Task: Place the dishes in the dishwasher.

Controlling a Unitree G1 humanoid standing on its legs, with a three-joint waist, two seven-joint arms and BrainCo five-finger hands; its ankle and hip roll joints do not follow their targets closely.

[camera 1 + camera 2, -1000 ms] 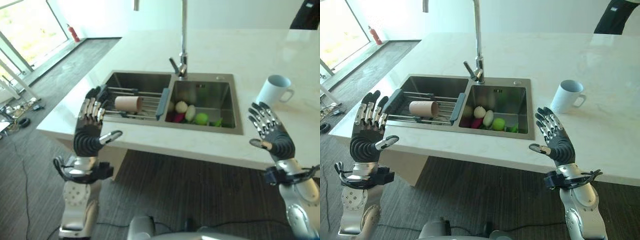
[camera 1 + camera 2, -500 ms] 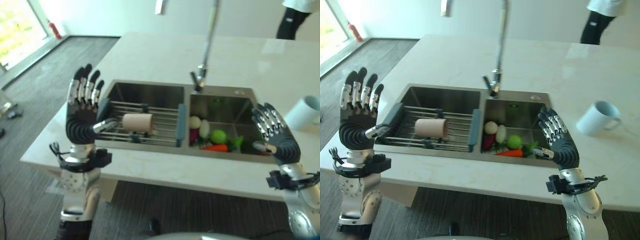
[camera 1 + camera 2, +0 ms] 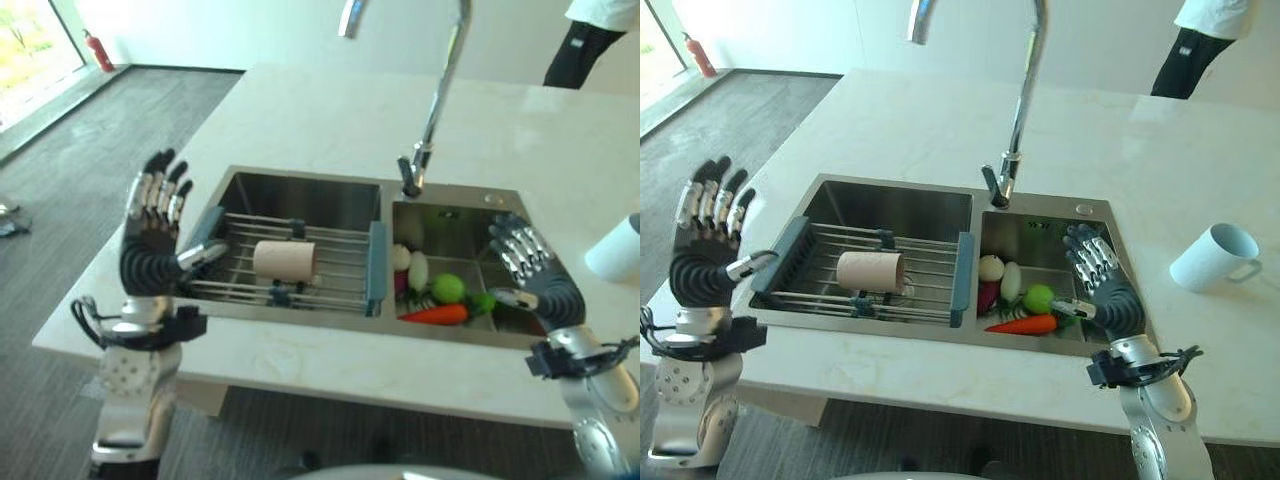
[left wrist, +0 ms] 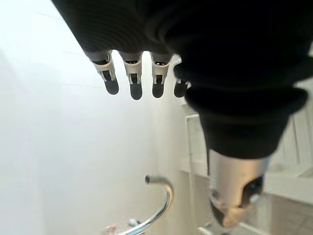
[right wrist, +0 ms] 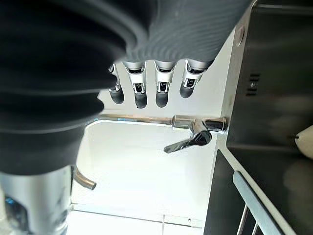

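On top of a pale counter (image 3: 890,120) sits a steel double sink (image 3: 930,195), with a tall curved faucet (image 3: 1025,90) standing behind the divider between the two basins. Across the left basin lies a wire drying rack (image 3: 925,275) with grey-blue end pieces, and a beige cup (image 3: 869,271) lies on its side on the rack wires, its open mouth turned toward the right basin. On the bottom of the right basin lie a carrot (image 3: 1020,324), a green round fruit (image 3: 1039,298), two pale oval vegetables (image 3: 1000,275) and a dark red one beside them, all close together. A white mug (image 3: 1215,257) stands upright on the counter, well to the right of the sink, with its handle on the far right side.

The left hand (image 3: 150,245) is raised upright beside the left end of the rack, palm toward the sink, fingers spread and straight, thumb pointing to the rack; it holds nothing. The right hand (image 3: 1102,285) hangs over the right edge of the right basin, near the green fruit, also with straight, parted fingers and holding nothing. A person in dark trousers (image 3: 1185,60) stands at the far side of the counter.
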